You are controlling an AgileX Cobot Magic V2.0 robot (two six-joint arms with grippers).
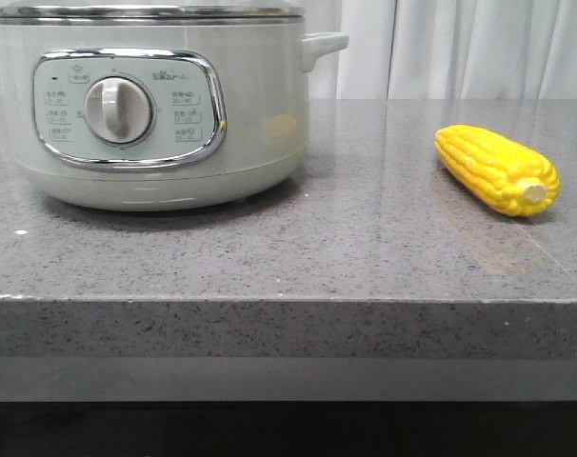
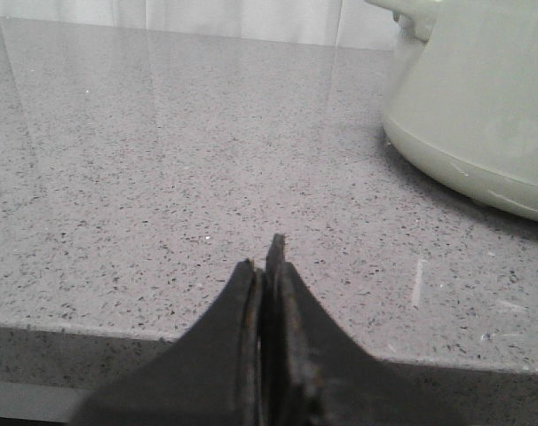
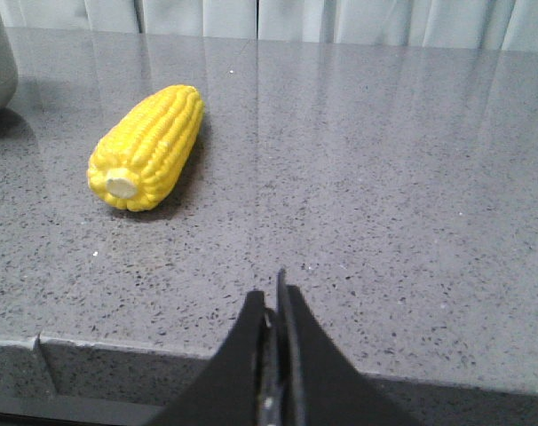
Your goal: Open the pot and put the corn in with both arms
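Note:
The pale-green pot (image 1: 155, 105) stands at the left of the stone counter, its dial panel facing me and its steel rim at the top edge of the front view. Its lower wall (image 2: 482, 106) also shows in the left wrist view. The yellow corn (image 1: 498, 169) lies on the counter at the right, stub end toward me; the right wrist view shows the corn (image 3: 149, 146) too. My left gripper (image 2: 267, 257) is shut and empty near the counter's front edge. My right gripper (image 3: 273, 288) is shut and empty, short of the corn. Neither gripper shows in the front view.
The grey speckled counter (image 1: 346, 248) has a front edge running across the lower part of the front view. White curtains (image 1: 460, 48) hang behind the counter. The pot's side handle (image 1: 322, 45) sticks out to the right.

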